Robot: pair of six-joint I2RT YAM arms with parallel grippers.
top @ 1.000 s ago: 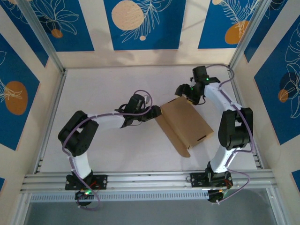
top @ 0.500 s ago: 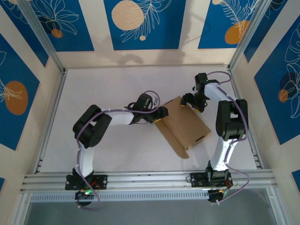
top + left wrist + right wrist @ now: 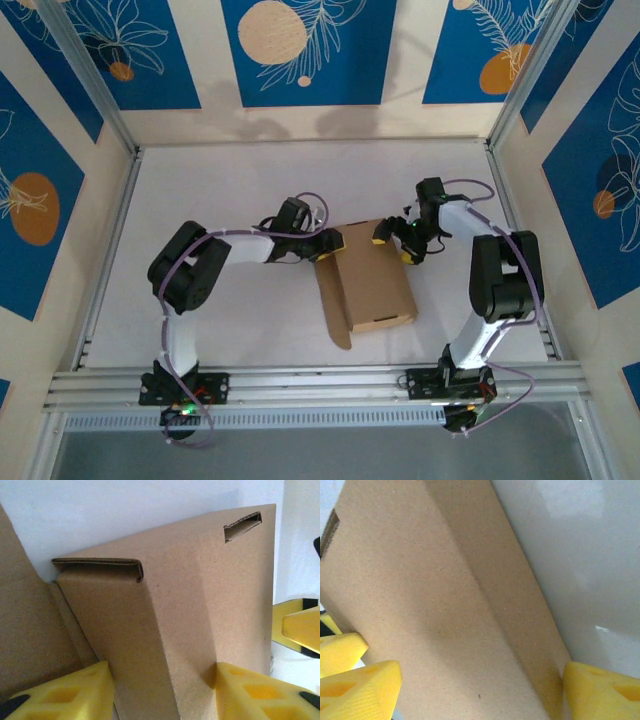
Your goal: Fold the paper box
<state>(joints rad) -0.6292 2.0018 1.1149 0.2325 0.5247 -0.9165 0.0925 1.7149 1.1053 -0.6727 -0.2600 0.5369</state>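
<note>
The paper box (image 3: pixel 375 285) lies on the white table (image 3: pixel 220 180) between the two arms, its brown cardboard already folded into shape, with one long side flap (image 3: pixel 333 305) lying out low along its left. My left gripper (image 3: pixel 335 240) is at its far left corner. In the left wrist view both yellow fingers (image 3: pixel 60 695) press against a folded edge of the box (image 3: pixel 200 590), below a slot (image 3: pixel 242 526). My right gripper (image 3: pixel 395 235) is at the far right corner. In the right wrist view its jaws stand wide across the box (image 3: pixel 420 580).
An aluminium rail (image 3: pixel 320 385) runs along the near edge by the arm bases. Walls with blue panels close in the back and both sides. Bare table lies to the left (image 3: pixel 200 300) and behind the box.
The box has swung from a diagonal lie to nearly square with the table and slid left. Both grippers have stayed at its far corners, and the left fingers have closed onto it.
</note>
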